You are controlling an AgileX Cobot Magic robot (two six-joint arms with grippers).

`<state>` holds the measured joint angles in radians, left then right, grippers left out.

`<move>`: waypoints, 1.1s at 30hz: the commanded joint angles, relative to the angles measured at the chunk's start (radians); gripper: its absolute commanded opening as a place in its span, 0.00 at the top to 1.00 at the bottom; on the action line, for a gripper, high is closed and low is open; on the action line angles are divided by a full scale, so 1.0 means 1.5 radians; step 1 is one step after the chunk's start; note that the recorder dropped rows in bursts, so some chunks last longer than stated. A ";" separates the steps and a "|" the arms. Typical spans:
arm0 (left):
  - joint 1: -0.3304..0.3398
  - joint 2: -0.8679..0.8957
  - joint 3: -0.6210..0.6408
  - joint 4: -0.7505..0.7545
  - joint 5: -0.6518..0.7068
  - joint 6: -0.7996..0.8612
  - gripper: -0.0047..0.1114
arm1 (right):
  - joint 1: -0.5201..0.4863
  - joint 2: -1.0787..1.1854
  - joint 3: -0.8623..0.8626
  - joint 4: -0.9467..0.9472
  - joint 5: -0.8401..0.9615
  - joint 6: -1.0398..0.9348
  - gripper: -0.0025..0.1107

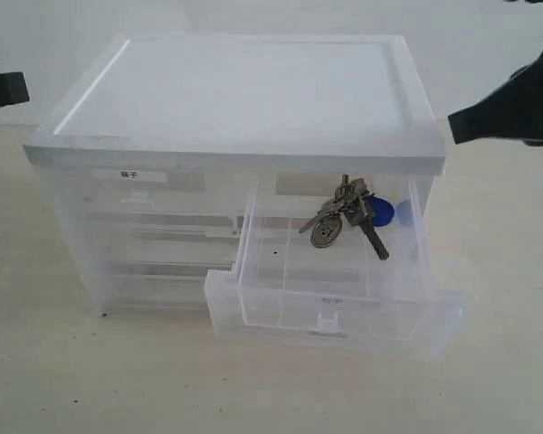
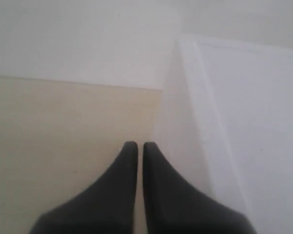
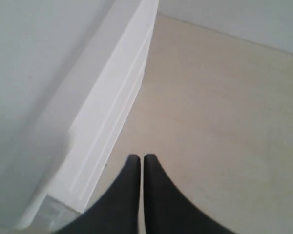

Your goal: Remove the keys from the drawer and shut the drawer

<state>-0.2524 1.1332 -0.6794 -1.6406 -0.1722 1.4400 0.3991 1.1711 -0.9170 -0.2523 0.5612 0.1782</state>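
Right gripper: fingers pressed together, hairline gap only, nothing held. It hangs off the upper right of the cabinet. Left gripper: likewise closed and empty, off the cabinet's left side

Keys: lying in the open drawer, toward its back and right half, just forward of the cabinet's front edge. Blue fob on the right of the bunch, round grey tag at front left, one dark-headed key pointing forward-right

Handling, as judged: a light metal bunch, hard and slick, loose on its ring, so pieces will swing and slide. Flat keys on the drawer floor look hard to pinch. The heaped cluster by the ring seems the better hold

Position: keys sit below and left of the right gripper, well apart, and farther from the left one. The jaws would need to open and descend from above

Drawer: top row, right side, pulled well out, white tab handle on its front. Labelled drawer beside it is shut. Thin plastic, so the cabinet may shift on the table when pushed
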 commanded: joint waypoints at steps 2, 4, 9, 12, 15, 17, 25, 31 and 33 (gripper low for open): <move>0.087 0.092 -0.005 -0.013 0.150 0.091 0.92 | 0.001 0.044 0.002 0.049 -0.032 -0.037 0.98; 0.088 0.113 -0.013 -0.018 0.229 0.091 0.92 | 0.001 0.056 0.000 0.062 -0.062 -0.037 0.98; 0.088 0.126 -0.005 -0.044 0.316 0.083 0.92 | 0.001 0.082 -0.002 0.129 -0.086 -0.096 0.98; 0.088 0.126 0.018 -0.044 0.319 0.082 0.92 | 0.001 0.099 -0.002 0.147 -0.127 -0.126 0.98; 0.088 0.126 0.039 -0.044 0.324 0.082 0.92 | 0.001 0.115 -0.002 0.153 -0.204 -0.125 0.98; 0.088 0.126 0.049 -0.044 0.338 0.082 0.92 | 0.001 0.127 -0.003 0.168 -0.236 -0.125 0.98; 0.088 0.125 0.073 -0.045 0.382 0.082 0.92 | 0.001 0.171 -0.049 0.168 -0.220 -0.126 0.98; 0.088 0.125 0.074 -0.047 0.375 0.091 0.92 | 0.001 0.163 -0.050 0.161 -0.201 -0.125 0.98; 0.088 0.125 0.074 -0.051 0.355 0.092 0.92 | 0.001 0.147 -0.050 0.157 -0.195 -0.125 0.98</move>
<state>-0.1057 1.3178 -0.5752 -1.7121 0.2615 1.5740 0.3827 1.4261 -0.9756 -0.0376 0.2975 0.0000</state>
